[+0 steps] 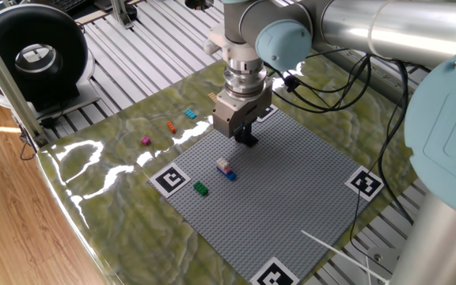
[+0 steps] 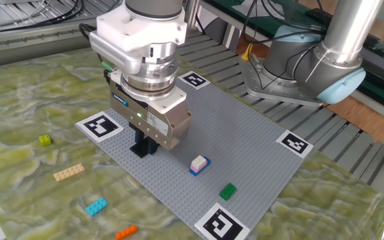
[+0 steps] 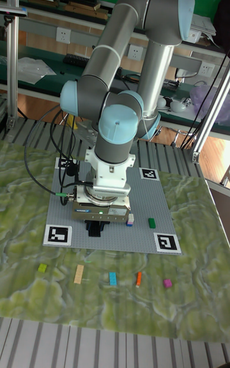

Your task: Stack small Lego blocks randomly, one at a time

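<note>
My gripper hangs low over the left part of the grey baseplate. Its black fingertips reach down to a dark flat piece on the studs. Fingers and piece merge into one black mass, so the jaw gap is not readable. A white-pink block on a blue one stands a little to the side. A green block sits near the plate's edge. Off the plate lie magenta, orange, cyan, tan and yellow-green blocks.
Black-and-white marker tags sit at the baseplate's corners. The green mottled mat surrounds the plate. My own arm's base stands beyond the plate, and a black round device sits past the table edge.
</note>
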Available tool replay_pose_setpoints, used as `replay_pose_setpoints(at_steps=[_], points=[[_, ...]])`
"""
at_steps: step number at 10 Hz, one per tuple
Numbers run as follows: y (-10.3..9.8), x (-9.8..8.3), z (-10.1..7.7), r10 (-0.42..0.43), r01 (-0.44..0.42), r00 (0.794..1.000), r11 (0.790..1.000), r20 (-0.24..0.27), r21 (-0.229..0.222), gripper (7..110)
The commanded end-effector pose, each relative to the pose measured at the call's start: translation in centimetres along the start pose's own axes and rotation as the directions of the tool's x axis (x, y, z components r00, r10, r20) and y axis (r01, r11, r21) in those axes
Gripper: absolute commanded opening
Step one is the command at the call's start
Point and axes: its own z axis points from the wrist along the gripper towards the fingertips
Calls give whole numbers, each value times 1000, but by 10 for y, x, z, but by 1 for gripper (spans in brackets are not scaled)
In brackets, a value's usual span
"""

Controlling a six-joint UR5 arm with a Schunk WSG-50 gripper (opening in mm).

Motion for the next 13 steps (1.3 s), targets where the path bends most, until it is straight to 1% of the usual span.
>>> replay_pose_setpoints(at_steps=[1, 2, 3, 8, 10, 13], points=[[1, -1, 0, 9, -9, 1000, 1000, 1, -9, 22], [1, 0, -1, 9, -9, 1000, 1000, 0, -9, 22], [2, 1, -4, 13, -13, 1000, 1000, -5, -5, 44], [4, -1, -2, 13, -13, 1000, 1000, -3, -14, 44], [7, 1, -8, 12, -12, 1000, 1000, -10, -25, 44], [5, 9, -15, 6, -7, 1000, 1000, -21, -23, 44]])
